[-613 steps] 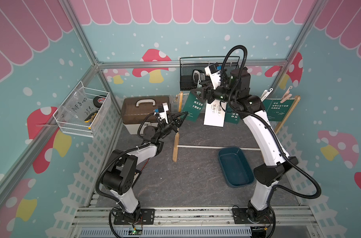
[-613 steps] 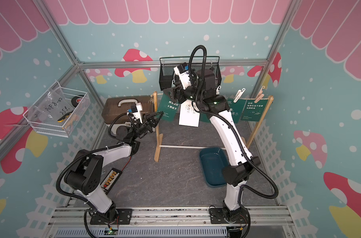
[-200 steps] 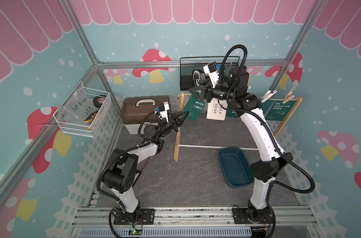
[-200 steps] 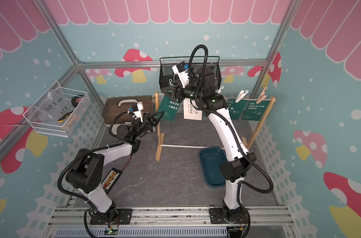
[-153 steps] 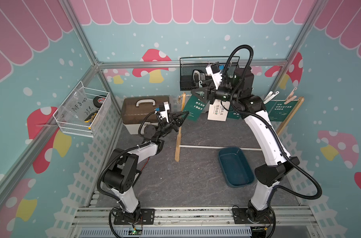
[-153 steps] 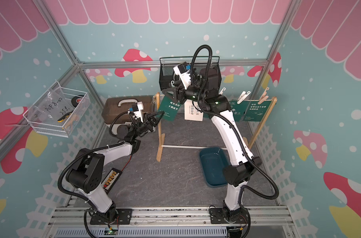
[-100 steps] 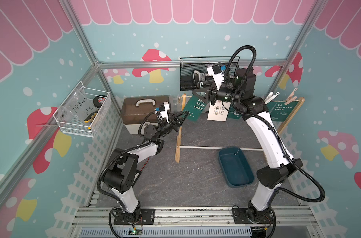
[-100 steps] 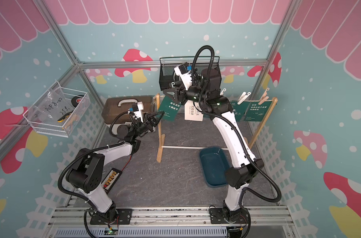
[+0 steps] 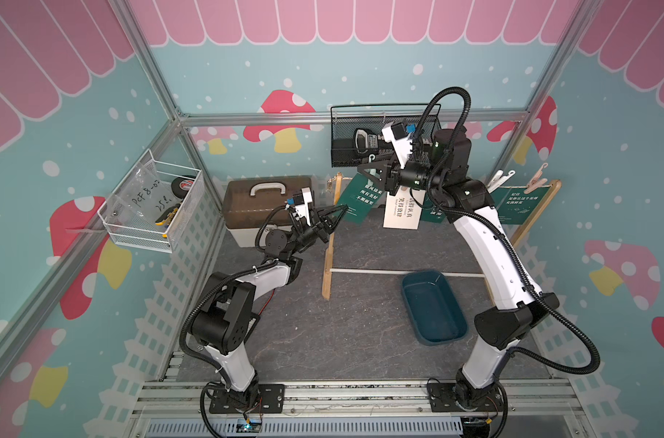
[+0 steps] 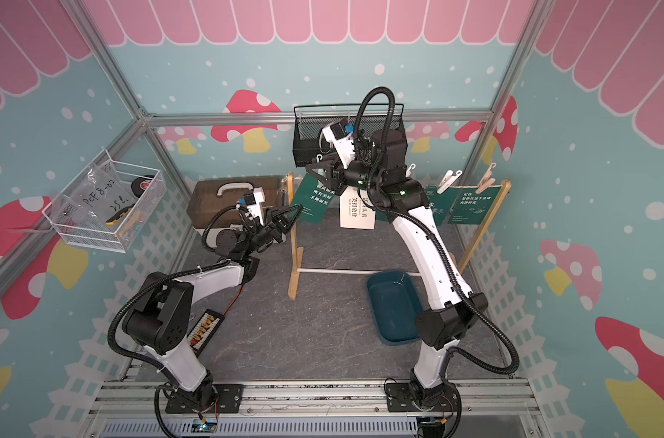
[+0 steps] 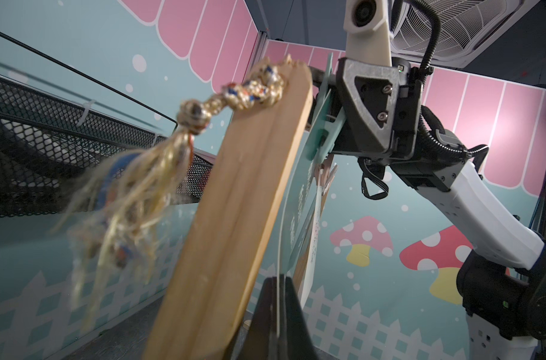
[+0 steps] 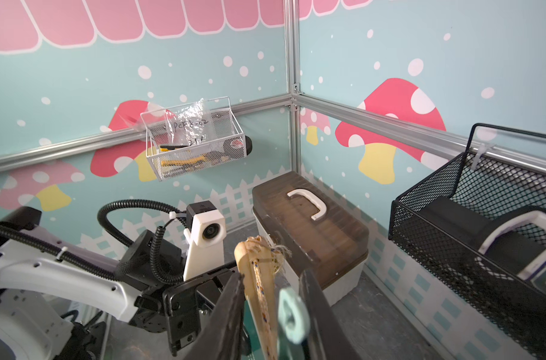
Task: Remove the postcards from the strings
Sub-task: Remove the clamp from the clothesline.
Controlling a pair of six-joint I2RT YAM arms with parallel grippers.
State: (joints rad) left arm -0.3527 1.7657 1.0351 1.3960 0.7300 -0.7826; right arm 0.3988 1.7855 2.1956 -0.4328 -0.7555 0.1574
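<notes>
Right wrist view: the right pincer (image 12: pixel 272 280) is seen with its jaws close on both sides of the mint clothespin (image 12: pixel 292 314) on the string (image 12: pixel 262 305), by the left post (image 12: pixel 250 258). Whether the clothespin is squeezed cannot be told. The left pincer (image 9: pixel 344 207) is shut tight on the low corner of the leftmost green postcard (image 9: pixel 362 197). If the postcard is pulled while the clothespin bites, it may be torn, or the left post tipped.

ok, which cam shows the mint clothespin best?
Right wrist: the mint clothespin sits close up inside the right gripper. Left wrist shows it side-on; in both top views the gripper partly hides it.
</notes>
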